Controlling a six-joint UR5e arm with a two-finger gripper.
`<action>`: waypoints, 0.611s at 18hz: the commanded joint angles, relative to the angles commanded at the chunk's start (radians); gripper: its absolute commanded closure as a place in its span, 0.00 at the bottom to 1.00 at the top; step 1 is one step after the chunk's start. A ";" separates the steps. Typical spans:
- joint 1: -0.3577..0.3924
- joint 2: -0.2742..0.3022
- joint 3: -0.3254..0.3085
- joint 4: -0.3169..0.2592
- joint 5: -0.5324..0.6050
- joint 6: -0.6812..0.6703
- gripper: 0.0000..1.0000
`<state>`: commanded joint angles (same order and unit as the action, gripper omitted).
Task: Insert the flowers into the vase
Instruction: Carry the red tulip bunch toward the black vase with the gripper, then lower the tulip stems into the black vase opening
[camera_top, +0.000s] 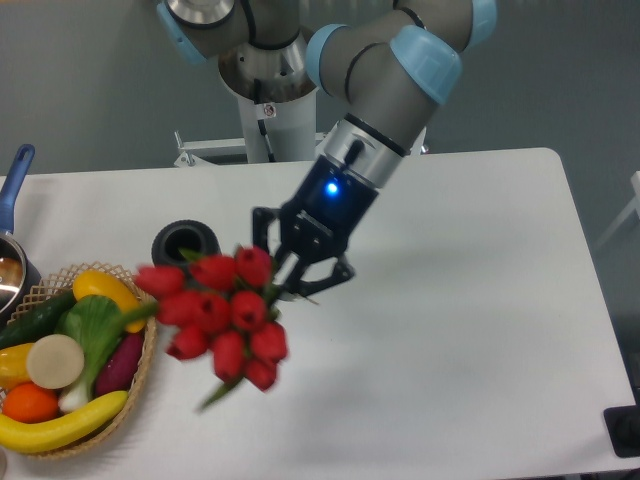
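Tool (300, 268) clamped on the stems of the flowers (222, 315), buds blurred and hanging low over the vase (188, 252), probably covering its body. Stems must turn downward, centred on the mouth, before lowering.

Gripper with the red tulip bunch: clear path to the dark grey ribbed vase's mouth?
Probably yes. The gripper holds the red tulip bunch just beside the dark grey ribbed vase, whose mouth is open and unblocked. The blooms hang in front of the vase body, so the bunch needs reorienting.

One fixed camera, high (steeply down) over table (480, 330).
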<state>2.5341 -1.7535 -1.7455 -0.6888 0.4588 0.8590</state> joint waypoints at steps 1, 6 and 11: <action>-0.002 0.020 -0.020 0.000 -0.005 0.000 1.00; 0.006 0.064 -0.087 0.002 -0.185 0.023 1.00; 0.014 0.146 -0.169 0.002 -0.232 0.029 1.00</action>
<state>2.5479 -1.6077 -1.9142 -0.6872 0.2270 0.8882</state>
